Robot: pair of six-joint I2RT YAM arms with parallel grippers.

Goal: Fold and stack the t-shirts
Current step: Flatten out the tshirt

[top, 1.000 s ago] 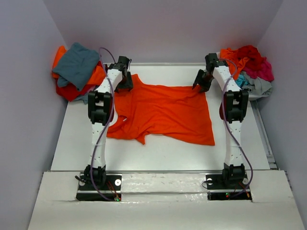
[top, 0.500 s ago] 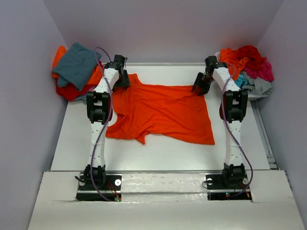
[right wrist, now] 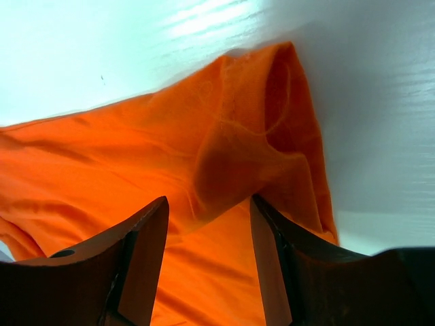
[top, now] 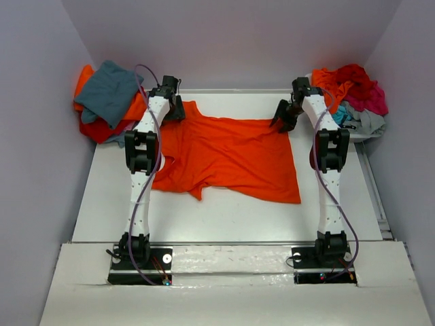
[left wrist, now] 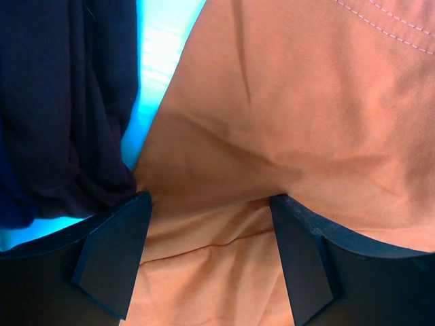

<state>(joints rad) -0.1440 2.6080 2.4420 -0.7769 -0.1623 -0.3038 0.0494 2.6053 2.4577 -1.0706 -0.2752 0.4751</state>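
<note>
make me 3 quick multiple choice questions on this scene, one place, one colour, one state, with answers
1. Where does the teal-grey shirt lie?
A. far-right corner
B. far-left corner
C. between the arms

2. What colour is the spread-out shirt?
A. magenta
B. grey
C. orange

3. How does the left claw stand?
A. jaws apart over orange cloth
B. shut on grey cloth
C. out of every view

Answers:
1 B, the top view shows it at the far left.
2 C, it is bright orange all over.
3 A, the left wrist view shows its jaws standing wide.
</note>
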